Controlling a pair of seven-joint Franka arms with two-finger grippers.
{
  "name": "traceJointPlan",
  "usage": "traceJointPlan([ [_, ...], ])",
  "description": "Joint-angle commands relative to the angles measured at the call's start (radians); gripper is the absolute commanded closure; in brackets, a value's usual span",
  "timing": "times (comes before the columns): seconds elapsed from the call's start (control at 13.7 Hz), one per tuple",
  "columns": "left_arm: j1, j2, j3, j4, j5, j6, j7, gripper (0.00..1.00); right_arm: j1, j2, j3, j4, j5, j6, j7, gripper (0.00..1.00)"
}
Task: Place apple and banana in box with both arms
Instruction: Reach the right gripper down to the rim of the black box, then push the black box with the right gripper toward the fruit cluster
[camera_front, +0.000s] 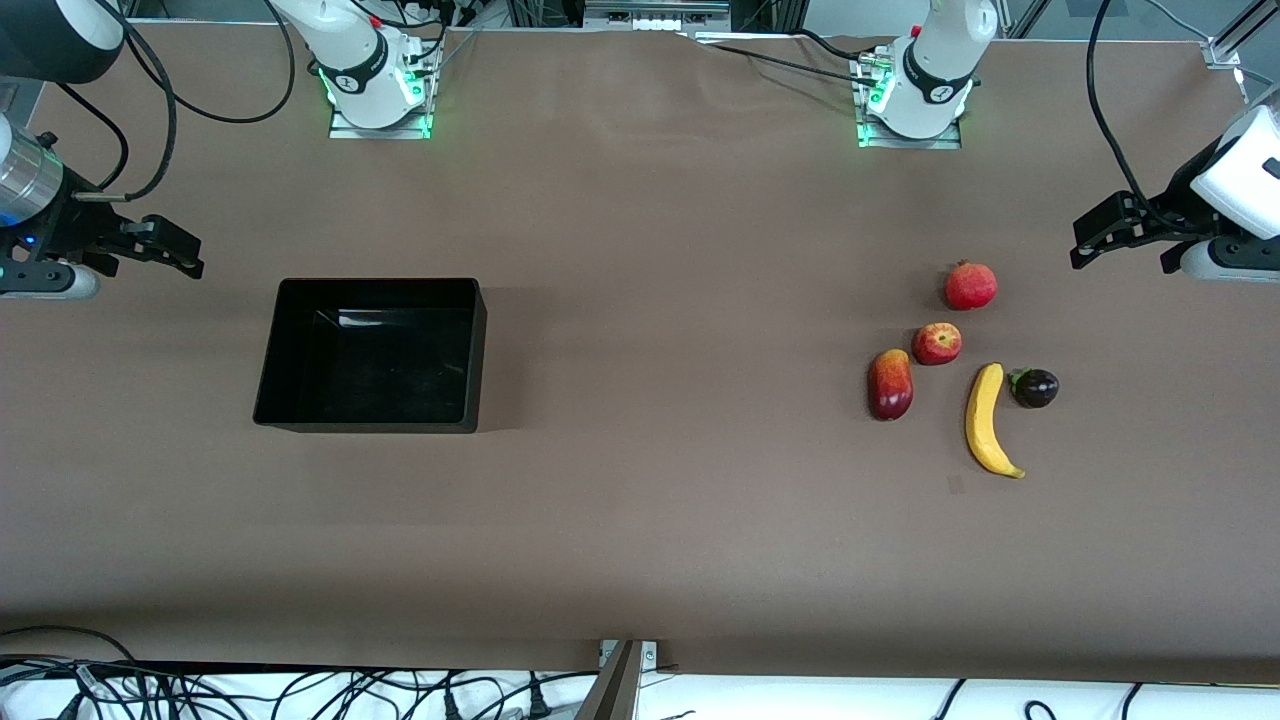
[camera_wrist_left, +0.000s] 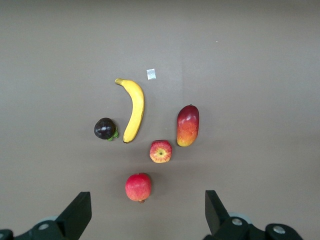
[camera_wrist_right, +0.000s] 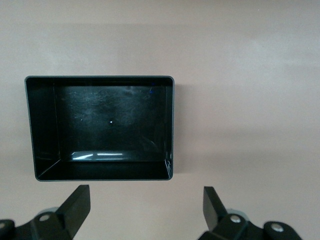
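The small red-and-yellow apple (camera_front: 937, 343) lies on the brown table toward the left arm's end, and it shows in the left wrist view (camera_wrist_left: 160, 151). The long yellow banana (camera_front: 986, 420) lies close by, nearer the front camera (camera_wrist_left: 134, 110). The black box (camera_front: 380, 284) stands empty toward the right arm's end (camera_wrist_right: 42, 125). My left gripper (camera_front: 1120, 255) hangs open and empty over the table beside the fruits (camera_wrist_left: 148, 210). My right gripper (camera_front: 160, 250) hangs open and empty over the table beside the box (camera_wrist_right: 145, 205).
A larger plain-red round fruit (camera_front: 971, 286) lies farther from the front camera than the apple (camera_wrist_left: 138, 187). A dark-red-and-yellow mango (camera_front: 890, 384) lies beside the apple. A dark purple fruit (camera_front: 1035, 388) lies just beside the banana. A small white scrap (camera_wrist_left: 151, 74) lies by the banana's tip.
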Motion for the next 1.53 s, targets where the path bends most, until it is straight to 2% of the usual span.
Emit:
traceJointPlan([
  [0.0,0.004,-0.015,-0.003,-0.007,-0.01,-0.009,-0.001,0.0,-0.031,0.087,-0.034,0.017,-0.016,-0.067,-0.014,0.0],
  [0.15,0.004,-0.015,-0.003,-0.007,-0.01,-0.008,-0.001,0.0,-0.036,0.159,-0.069,-0.002,-0.018,-0.061,-0.012,0.0],
  [0.22,0.004,-0.015,-0.003,-0.005,-0.01,-0.009,-0.001,0.0,-0.036,0.179,-0.074,-0.028,-0.017,-0.011,-0.01,0.0],
  [0.73,0.005,-0.015,-0.002,-0.004,-0.01,-0.009,-0.001,0.0,-0.038,0.208,-0.073,-0.472,0.012,0.638,0.003,0.0],
  [0.8,0.006,-0.015,-0.002,-0.002,-0.01,-0.009,-0.001,0.0,-0.038,0.216,-0.074,-0.544,0.02,0.766,0.003,0.06],
  [0.88,0.006,-0.017,-0.002,-0.002,-0.01,-0.009,-0.001,0.0,-0.038,0.228,-0.074,-0.587,0.02,0.851,0.003,0.39],
  [0.95,0.006,-0.017,-0.002,-0.002,-0.01,-0.011,-0.001,0.0,-0.038,0.243,-0.074,-0.591,0.02,0.861,0.005,0.69],
  [1.02,0.006,-0.017,-0.002,-0.002,-0.01,-0.012,-0.001,0.0,-0.038,0.248,-0.074,-0.591,0.023,0.864,0.008,0.95],
  [1.09,0.006,-0.017,-0.002,-0.002,-0.01,-0.012,-0.001,0.0,-0.038,0.248,-0.073,-0.588,0.026,0.866,0.011,1.0],
  [1.46,0.004,-0.017,-0.002,0.001,-0.01,-0.012,-0.001,0.0,-0.036,0.257,-0.065,-0.58,0.037,0.864,0.02,1.0],
])
